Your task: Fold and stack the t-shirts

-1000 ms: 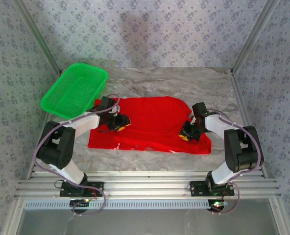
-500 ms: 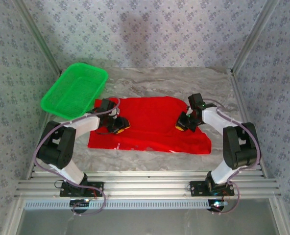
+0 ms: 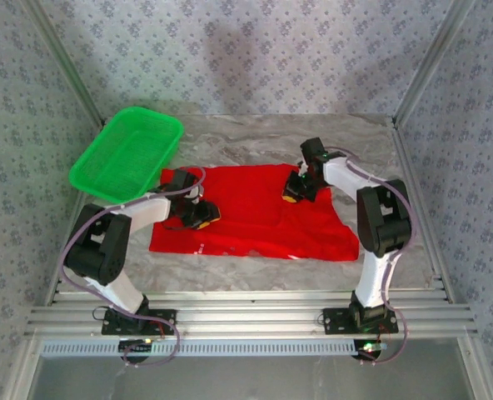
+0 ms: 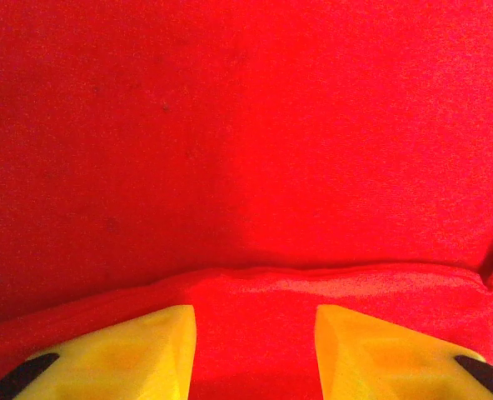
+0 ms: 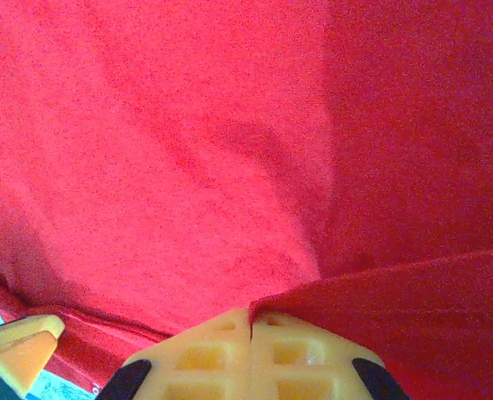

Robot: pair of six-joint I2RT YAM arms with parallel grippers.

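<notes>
Step in hand, by judgement: the first fold. The right pincer is clamped shut on a lifted edge of the bright red cloth t-shirt, which lies spread on the grey marbled table beneath both pincers. The left pincer rests on the cloth with jaws apart. The next move calls for letting go of the gripped edge. The green plastic mesh basket stands behind the left pincer, off the path — dragging slack cloth is the likelier hindrance.
</notes>
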